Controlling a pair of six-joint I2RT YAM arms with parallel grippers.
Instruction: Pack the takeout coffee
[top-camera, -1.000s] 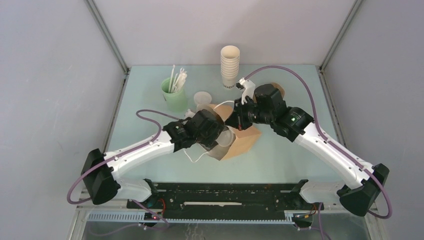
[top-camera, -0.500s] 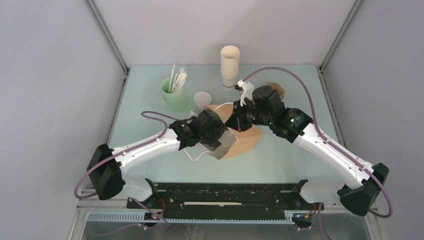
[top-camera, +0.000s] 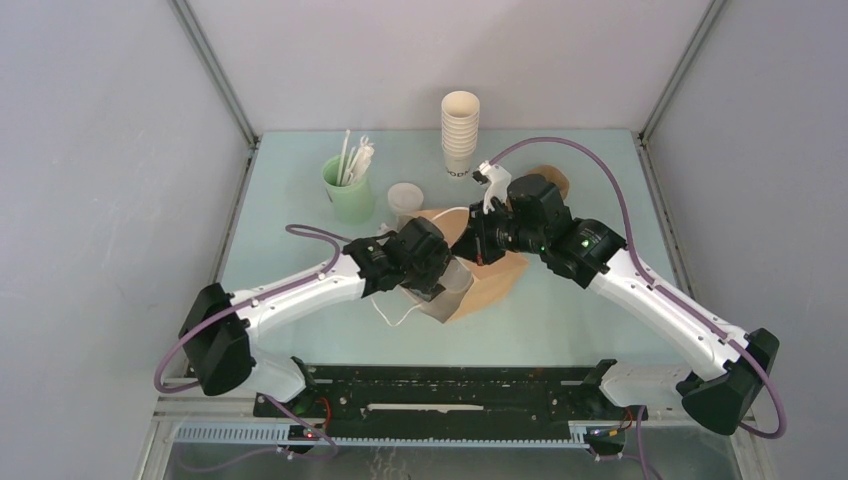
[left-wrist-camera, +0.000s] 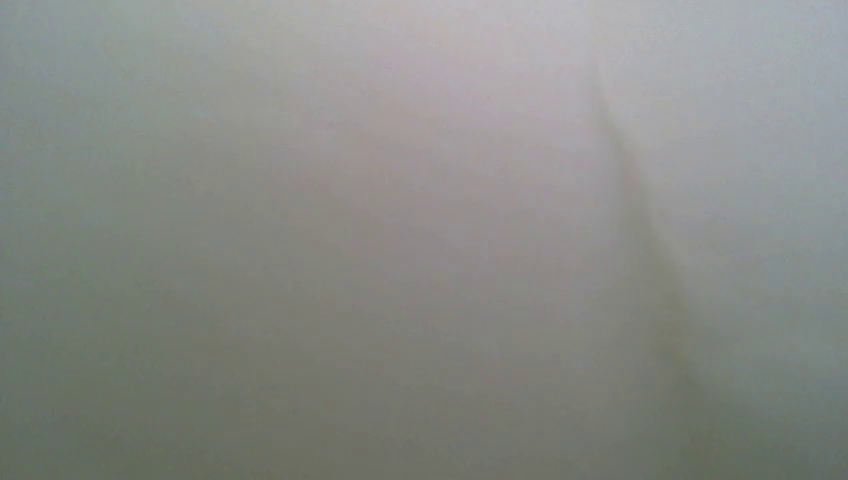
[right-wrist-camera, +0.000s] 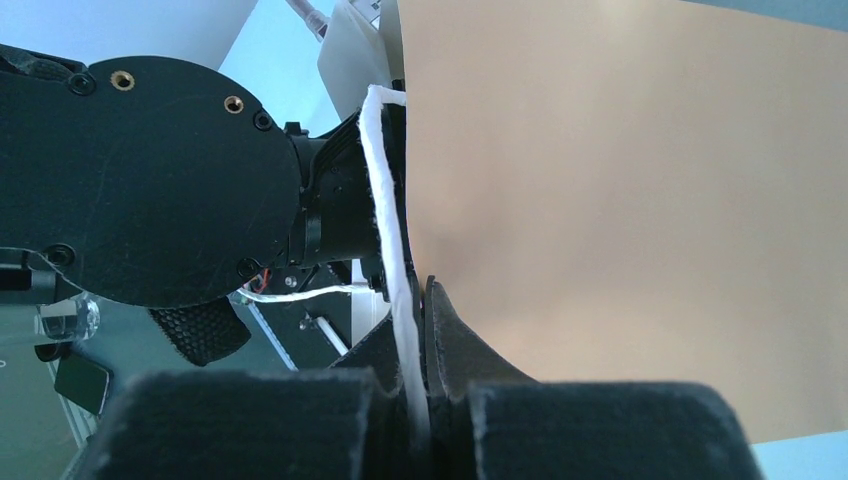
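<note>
My right gripper (right-wrist-camera: 415, 340) is clenched on the white cord handle (right-wrist-camera: 385, 200) of the brown paper bag (top-camera: 495, 282), which stands upright mid-worktop, to hold its mouth up and steady. The takeout coffee (top-camera: 457, 283) sits at that mouth. The bag's pale wall blanks my left wrist view, so I judge the left gripper (top-camera: 440, 270) clasps the coffee, feeding it in
</note>
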